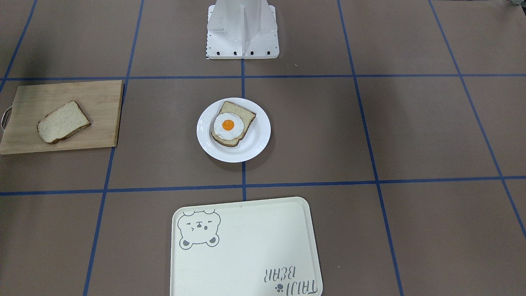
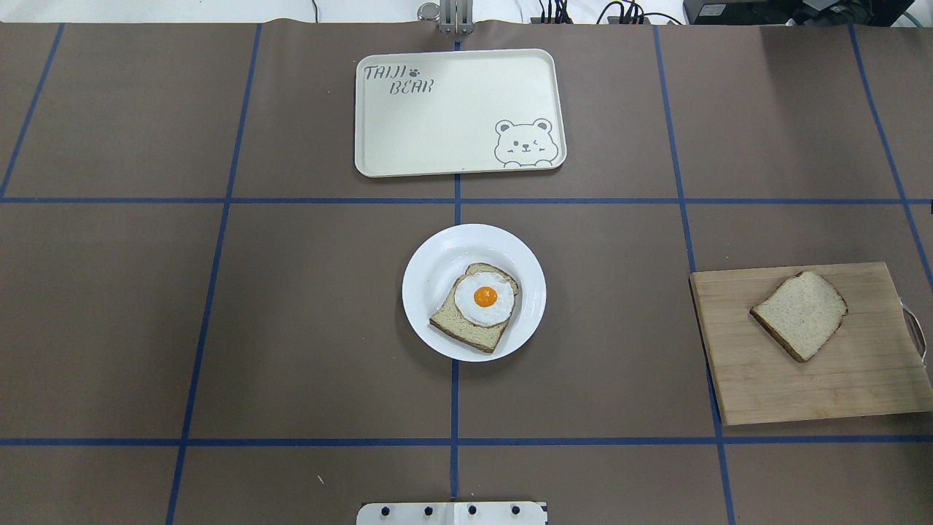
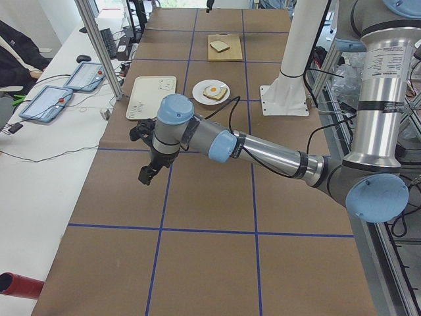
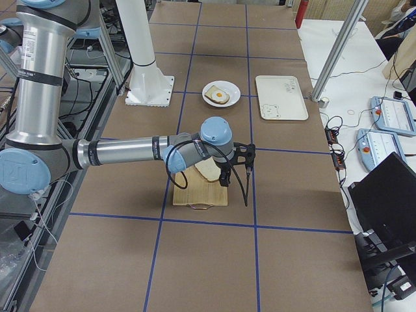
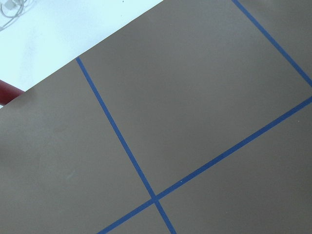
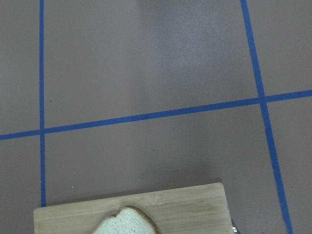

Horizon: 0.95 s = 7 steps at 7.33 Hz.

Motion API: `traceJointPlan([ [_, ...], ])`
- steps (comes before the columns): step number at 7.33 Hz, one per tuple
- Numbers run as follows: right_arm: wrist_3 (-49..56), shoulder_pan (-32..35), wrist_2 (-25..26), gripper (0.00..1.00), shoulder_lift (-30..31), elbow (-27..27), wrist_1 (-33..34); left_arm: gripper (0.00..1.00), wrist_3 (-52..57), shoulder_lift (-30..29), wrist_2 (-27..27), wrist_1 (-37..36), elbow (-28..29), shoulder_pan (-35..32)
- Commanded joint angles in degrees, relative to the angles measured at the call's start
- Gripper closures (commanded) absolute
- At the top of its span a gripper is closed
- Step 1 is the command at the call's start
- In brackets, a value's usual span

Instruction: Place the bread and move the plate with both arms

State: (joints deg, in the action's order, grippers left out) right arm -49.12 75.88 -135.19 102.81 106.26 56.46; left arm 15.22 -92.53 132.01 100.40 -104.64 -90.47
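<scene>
Overall, the layout suggests a two-arm task not yet begun. Table [image 2: 109, 328], brown and gridded in blue, carries everything. Left arm [image 3: 263, 151] reaches over bare table on the robot's left, well apart from all objects, probably parked there to leave the centre free. Right arm [image 4: 123, 153] stretches over the board [image 2: 838, 386]; its wrist view catches the board's edge and a corner of bread, so it appears staged for the pick. Tray [image 2: 459, 109] lies at the far side on the centre line, likely the plate's destination. Board sits on the robot's right, within the right arm's reach. Plate [image 2: 437, 251] rests at the centre, between the arms, so each could take a rim. Bread [image 2: 800, 315] lies flat on the board, well apart from the plate. Egg slice [image 2: 461, 324] occupies the plate, presumably awaiting the bread on top. Left gripper [image 3: 145, 175] and right gripper [image 4: 226, 177] point downward; their jaws are spread
</scene>
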Motion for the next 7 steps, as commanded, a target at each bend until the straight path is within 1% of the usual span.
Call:
traceJointPlan([
  [1,-17.8,-10.7,9.7,0.0,4.8,-0.1,-14.0,0.02,-0.1,0.0,0.0,0.5,-0.3,0.0],
  [2,-25.8,-16.8,16.0,0.0,6.3,-0.1,-18.7,0.02,-0.1,0.0,0.0,0.5,-0.4,0.0],
  [3,-31.4,-23.6,24.2,0.0,6.9,-0.1,-20.3,0.02,-0.1,0.0,0.0,0.5,-0.4,0.0],
  [4,-34.7,-27.5,28.7,0.01,7.1,-0.1,-20.4,0.02,-0.1,0.0,0.0,0.5,-0.4,0.0],
  [6,-41.5,-33.7,34.8,0.13,7.1,-0.2,-21.3,0.02,-0.1,0.0,0.0,0.5,-0.6,0.0],
  [7,-44.6,-37.4,38.7,0.18,7.4,-0.2,-21.3,0.02,-0.1,0.0,0.0,0.5,-0.6,0.0],
])
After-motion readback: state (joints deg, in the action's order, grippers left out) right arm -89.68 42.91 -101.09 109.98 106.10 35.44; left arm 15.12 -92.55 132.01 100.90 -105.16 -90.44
